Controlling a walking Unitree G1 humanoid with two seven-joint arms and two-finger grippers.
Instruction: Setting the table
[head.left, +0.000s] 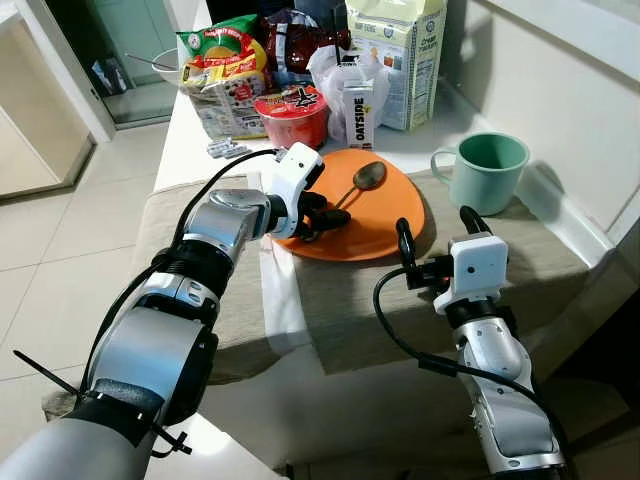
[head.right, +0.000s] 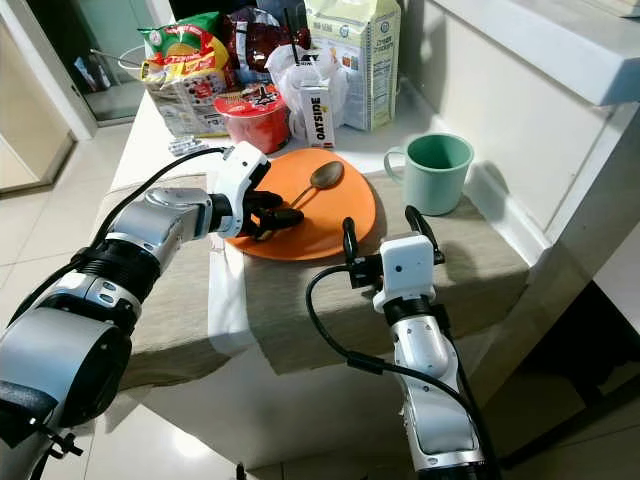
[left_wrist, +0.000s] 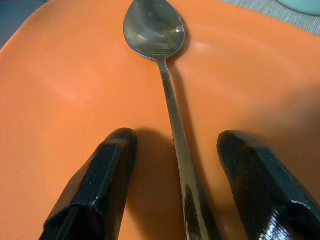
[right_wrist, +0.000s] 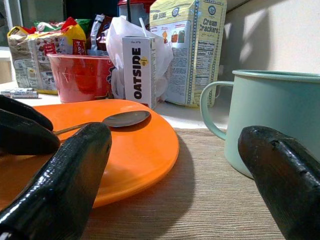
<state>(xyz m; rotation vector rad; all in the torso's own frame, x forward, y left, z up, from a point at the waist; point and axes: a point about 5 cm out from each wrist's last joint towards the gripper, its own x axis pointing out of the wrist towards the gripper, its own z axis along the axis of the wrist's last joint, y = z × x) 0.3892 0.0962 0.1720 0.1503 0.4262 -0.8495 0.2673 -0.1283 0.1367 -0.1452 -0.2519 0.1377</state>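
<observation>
On the orange plate (head.left: 385, 215), a spoon (left_wrist: 170, 105) between the open, empty left claw (left_wrist: 172, 185); right claw (head.left: 435, 235) likewise spread.

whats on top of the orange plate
A metal spoon lies on the orange plate, its handle between the open fingers of the left tool. The handle's end is hidden.

You see the metal spoon (left_wrist: 165, 75) lying on the orange plate (left_wrist: 65, 80), its bowl facing up. Your left gripper (left_wrist: 172, 185) hangs just over the plate with its two black fingers (left_wrist: 95, 190) spread, the spoon's handle running between them, touching neither.
</observation>
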